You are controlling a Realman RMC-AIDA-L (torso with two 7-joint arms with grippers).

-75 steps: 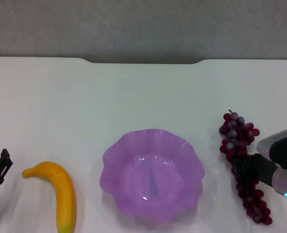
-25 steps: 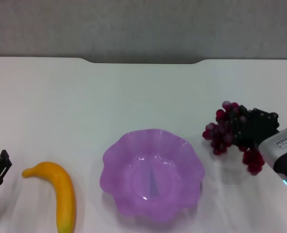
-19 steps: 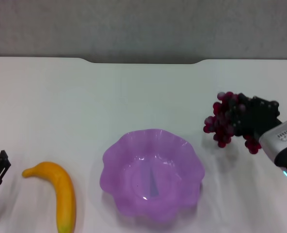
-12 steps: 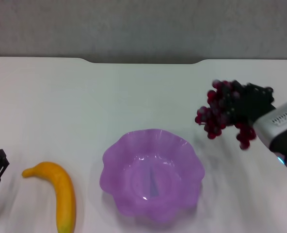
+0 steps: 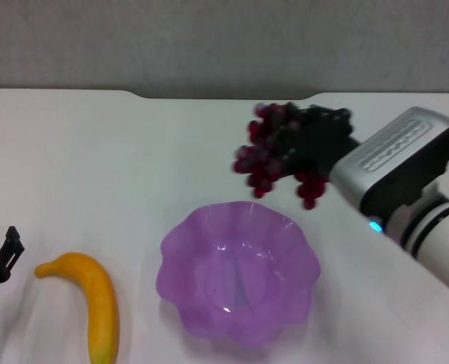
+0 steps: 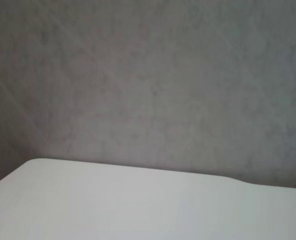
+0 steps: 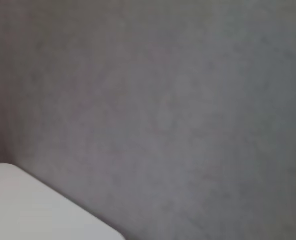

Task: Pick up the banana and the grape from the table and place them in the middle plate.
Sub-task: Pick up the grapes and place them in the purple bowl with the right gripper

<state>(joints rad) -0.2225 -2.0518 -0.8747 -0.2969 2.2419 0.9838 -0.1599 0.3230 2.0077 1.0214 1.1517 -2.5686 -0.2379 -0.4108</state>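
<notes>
Black right gripper (image 5: 315, 140) clamped on the grape (image 5: 274, 155), held in the air past the far right rim of the middle plate (image 5: 285, 227), off the table (image 5: 95, 152). Bunch spread sideways from the fingers, dark red berries trailing toward the left and hanging just above and beyond the plate's far edge; no berry touching the plate. Behind the fingers, a silver and black wrist housing running down to the right edge of the head view, with a small blue-green light on its underside. Purple translucent dish with wavy rim resting on the white surface at centre near, holding nothing. Further out, on the left and well apart from the dish, the banana (image 5: 92, 299) lying flat, curved, orange-yellow, with its greenish end nearest the robot and its stem end pointing left. Just beside that stem end, at the left border of the head view, the left gripper (image 5: 1, 258), low over the surface, not touching the fruit; only a dark tip in view, so open or closed cannot be told. In both wrist views, only a grey textured wall and a corner of white tabletop. Along the far edge of the tabletop, a shallow notch against the grey wall.
</notes>
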